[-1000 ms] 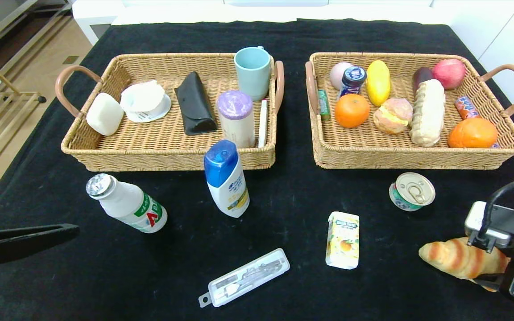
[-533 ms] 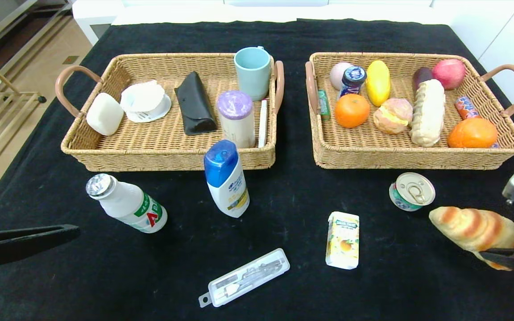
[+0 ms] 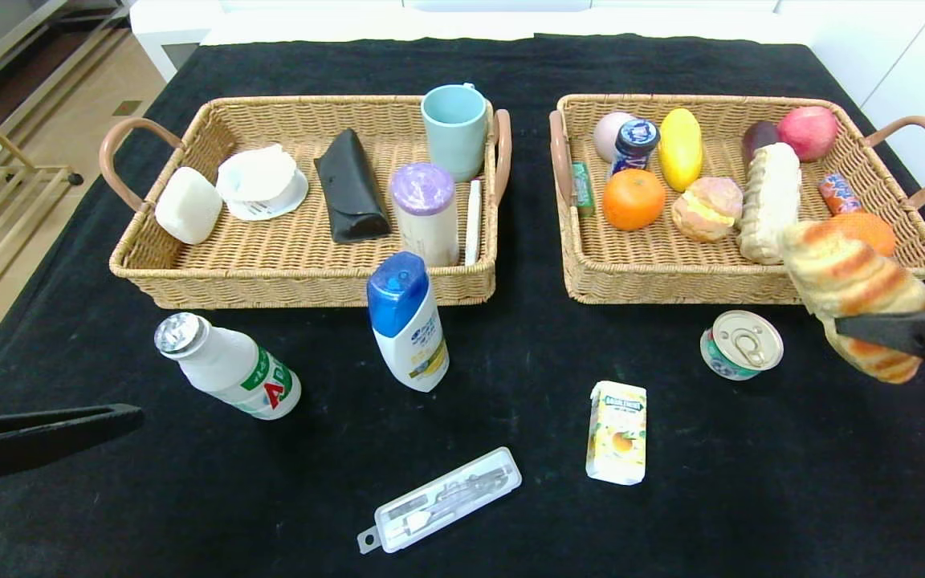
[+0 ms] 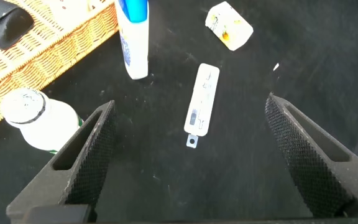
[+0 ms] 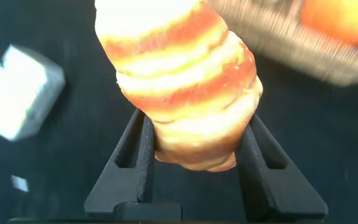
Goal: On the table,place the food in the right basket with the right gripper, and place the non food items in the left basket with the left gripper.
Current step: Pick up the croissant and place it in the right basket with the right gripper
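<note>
Can [image 3: 741, 344] beside gripped croissant [image 3: 854, 289]

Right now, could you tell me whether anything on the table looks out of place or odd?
Nothing is spilled or damaged. The right gripper carries the croissant over the right basket rim. The milk bottle stands in front of the left basket, away from the other food.

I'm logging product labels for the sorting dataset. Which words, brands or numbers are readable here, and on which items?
"A", a large red letter, partly seen: white drink bottle.
Juice carton: green banner text too small to read.
Shampoo bottle: label print unreadable.
Can: side print unreadable.
Blue-capped bottle in the right basket: label unreadable.
Nothing else carries readable text.
</note>
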You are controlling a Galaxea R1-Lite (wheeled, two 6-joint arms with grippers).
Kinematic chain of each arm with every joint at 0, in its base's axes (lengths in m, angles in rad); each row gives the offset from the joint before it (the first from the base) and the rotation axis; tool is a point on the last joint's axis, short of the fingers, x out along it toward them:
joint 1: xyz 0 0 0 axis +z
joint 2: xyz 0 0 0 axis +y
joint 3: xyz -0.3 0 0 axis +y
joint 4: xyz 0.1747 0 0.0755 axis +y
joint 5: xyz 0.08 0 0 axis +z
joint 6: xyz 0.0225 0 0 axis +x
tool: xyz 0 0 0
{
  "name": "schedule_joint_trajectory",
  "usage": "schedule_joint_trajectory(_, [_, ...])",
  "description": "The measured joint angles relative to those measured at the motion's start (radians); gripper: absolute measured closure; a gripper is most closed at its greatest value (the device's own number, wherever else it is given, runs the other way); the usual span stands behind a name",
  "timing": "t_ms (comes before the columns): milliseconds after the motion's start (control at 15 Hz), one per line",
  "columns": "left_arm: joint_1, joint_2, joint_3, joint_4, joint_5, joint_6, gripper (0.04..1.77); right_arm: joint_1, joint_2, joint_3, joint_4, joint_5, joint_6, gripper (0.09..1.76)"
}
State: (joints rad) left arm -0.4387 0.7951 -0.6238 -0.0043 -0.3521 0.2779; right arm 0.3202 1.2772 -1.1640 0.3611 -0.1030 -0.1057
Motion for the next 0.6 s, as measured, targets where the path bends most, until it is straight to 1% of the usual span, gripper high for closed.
schedule_joint_trajectory(67, [0.000, 0.000, 0.000, 0.000, 0.000, 0.000, 0.09, 0.000, 0.023, -0.027, -0.033, -0.002, 0.012, 1.03])
schedule_joint_trajectory(333, [0.000, -0.001, -0.001, -0.002, 0.000, 0.000, 0.09, 0.008, 0.136, -0.100, -0.257, -0.056, 0.049, 1.03])
schedule_joint_trajectory(467, [0.000, -0.004, -0.001, -0.004, 0.000, 0.000, 0.09, 0.029, 0.191, -0.114, -0.373, -0.110, 0.090, 1.03])
schedule_joint_trajectory(600, [0.000, -0.007, -0.001, -0.005, 0.000, 0.000, 0.09, 0.048, 0.233, -0.126, -0.428, -0.139, 0.101, 1.03])
